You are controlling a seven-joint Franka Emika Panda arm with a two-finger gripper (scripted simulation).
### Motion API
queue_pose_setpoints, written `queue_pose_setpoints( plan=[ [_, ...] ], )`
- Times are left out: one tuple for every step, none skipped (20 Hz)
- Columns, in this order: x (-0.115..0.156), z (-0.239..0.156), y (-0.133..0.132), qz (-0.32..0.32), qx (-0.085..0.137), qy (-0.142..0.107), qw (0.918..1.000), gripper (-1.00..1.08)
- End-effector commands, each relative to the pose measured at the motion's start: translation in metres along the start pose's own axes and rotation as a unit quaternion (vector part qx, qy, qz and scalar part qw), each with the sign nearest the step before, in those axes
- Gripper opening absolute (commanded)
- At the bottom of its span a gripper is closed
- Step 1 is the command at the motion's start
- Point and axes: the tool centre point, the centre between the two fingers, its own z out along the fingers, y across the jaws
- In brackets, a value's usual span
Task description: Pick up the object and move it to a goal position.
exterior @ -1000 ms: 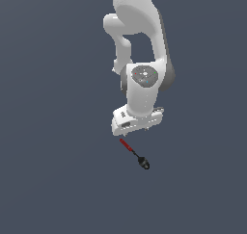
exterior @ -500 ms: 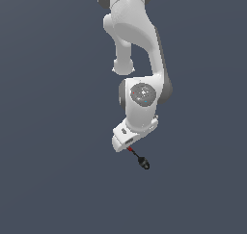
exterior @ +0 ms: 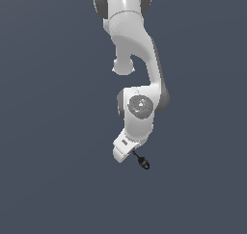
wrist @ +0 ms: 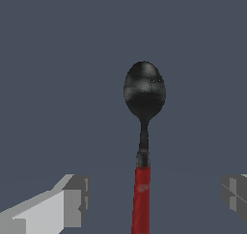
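The object is a small spoon with a red handle, a thin dark shaft and a black rounded head. In the wrist view it lies lengthwise between my fingers, with wide gaps on both sides of the handle. My gripper is open and touches nothing. In the exterior view the gripper hangs low over the handle and hides it. Only the object's shaft and black head stick out toward the exterior view's right.
A plain dark grey surface fills both views. The white arm reaches down from the top of the exterior view. Nothing else shows.
The arm has come down and the hand has tilted over the spoon. The red handle, visible a second ago, is now covered by the hand. The spoon has not moved.
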Motion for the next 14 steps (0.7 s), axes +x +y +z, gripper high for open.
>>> queue_pose_setpoints(
  plan=[
    [0.002,0.004,0.002,-0.014,0.0,0.0,0.9999,1.0],
    [0.002,0.005,0.003,-0.018,0.0,0.0,0.9998,1.0],
    [0.002,0.006,0.003,-0.021,0.0,0.0,0.9998,1.0],
    [0.002,0.007,0.004,-0.023,0.0,0.0,0.9997,1.0],
    [0.002,0.007,0.004,-0.025,0.0,0.001,0.9997,1.0],
    [0.003,0.007,0.004,-0.026,0.0,0.001,0.9997,1.0],
    [0.003,0.007,0.004,-0.026,0.0,0.001,0.9996,1.0],
    [0.002,0.007,0.004,-0.024,0.001,0.0,0.9997,1.0],
    [0.002,0.008,0.004,-0.024,0.001,0.0,0.9997,1.0],
    [0.002,0.009,0.004,-0.024,0.001,0.0,0.9997,1.0],
    [0.002,0.011,0.004,-0.024,0.001,0.0,0.9997,1.0],
    [0.002,0.013,0.004,-0.025,0.001,0.0,0.9997,1.0],
    [0.002,0.017,0.004,-0.025,0.001,0.0,0.9997,1.0],
    [0.002,0.021,0.004,-0.025,0.001,0.0,0.9997,1.0]
  ],
)
